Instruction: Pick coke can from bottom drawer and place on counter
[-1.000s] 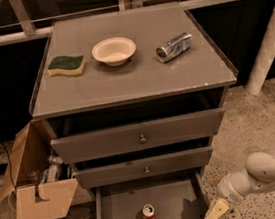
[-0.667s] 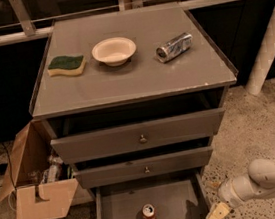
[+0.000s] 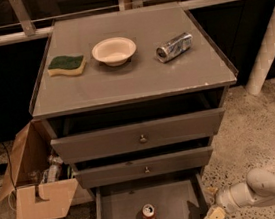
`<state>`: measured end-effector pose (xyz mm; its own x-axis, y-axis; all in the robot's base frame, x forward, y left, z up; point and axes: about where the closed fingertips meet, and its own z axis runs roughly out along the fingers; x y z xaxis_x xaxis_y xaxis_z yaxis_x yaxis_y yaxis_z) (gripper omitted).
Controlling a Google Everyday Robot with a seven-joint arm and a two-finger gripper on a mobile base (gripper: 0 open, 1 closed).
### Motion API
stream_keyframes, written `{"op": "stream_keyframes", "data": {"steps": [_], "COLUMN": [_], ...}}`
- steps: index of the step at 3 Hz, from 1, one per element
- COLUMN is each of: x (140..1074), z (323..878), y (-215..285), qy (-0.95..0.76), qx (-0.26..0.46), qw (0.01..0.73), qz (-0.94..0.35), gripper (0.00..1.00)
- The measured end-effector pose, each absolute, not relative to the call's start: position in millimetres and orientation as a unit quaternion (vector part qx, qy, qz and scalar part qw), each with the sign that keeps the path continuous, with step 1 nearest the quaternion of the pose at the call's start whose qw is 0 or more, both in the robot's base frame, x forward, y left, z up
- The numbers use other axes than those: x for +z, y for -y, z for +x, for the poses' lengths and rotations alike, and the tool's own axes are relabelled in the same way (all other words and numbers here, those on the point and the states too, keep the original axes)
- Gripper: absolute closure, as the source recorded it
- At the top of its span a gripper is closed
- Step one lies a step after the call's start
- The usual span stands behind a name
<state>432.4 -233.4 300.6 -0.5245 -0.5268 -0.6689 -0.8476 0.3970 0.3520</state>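
The gripper (image 3: 211,205) is hanging low at the right-hand edge of the bottom drawer (image 3: 118,212), just outside the drawer's right wall. Its two tan fingers (image 3: 212,218) are standing spread apart and are gripping nothing. The pale arm (image 3: 261,191) is reaching in from the gripper's right, over the speckled floor (image 3: 261,130).

To the gripper's left, at about the same height, the coke can (image 3: 149,214) is sitting on the flat grey floor of the bottom drawer, near the middle. It is not touching the gripper. The can is standing upright: its long axis is running vertically, its silver top is facing up, and its red side is showing below the top. The drawer is standing pulled out.

Above the gripper and to its left, the middle drawer (image 3: 145,167) and the top drawer (image 3: 138,136) are sitting partly open, each showing a small round knob.

Higher up, the counter (image 3: 139,81) is carrying three things well apart from the gripper. A silver can (image 3: 173,46) is lying on its side almost straight above the gripper, its long axis slanting from lower left to upper right and one round end facing the lower left. A white bowl (image 3: 114,50) is sitting further left, and a green and yellow sponge (image 3: 66,65) is lying furthest left.

Far to the gripper's left, beside the cabinet, an open cardboard box (image 3: 38,195) is resting on the floor. Up and to the gripper's right, a white post (image 3: 270,43) is leaning.
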Motion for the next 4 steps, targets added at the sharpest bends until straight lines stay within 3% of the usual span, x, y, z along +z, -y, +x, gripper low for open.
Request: {"op": "stream_keyframes", "data": {"steps": [4], "x": [269], "z": [458], "y": [189], "qy": [-0.755], "qx": [0.396], "qw": [0.315], "qz": [-0.417], "gripper": [0.00]}}
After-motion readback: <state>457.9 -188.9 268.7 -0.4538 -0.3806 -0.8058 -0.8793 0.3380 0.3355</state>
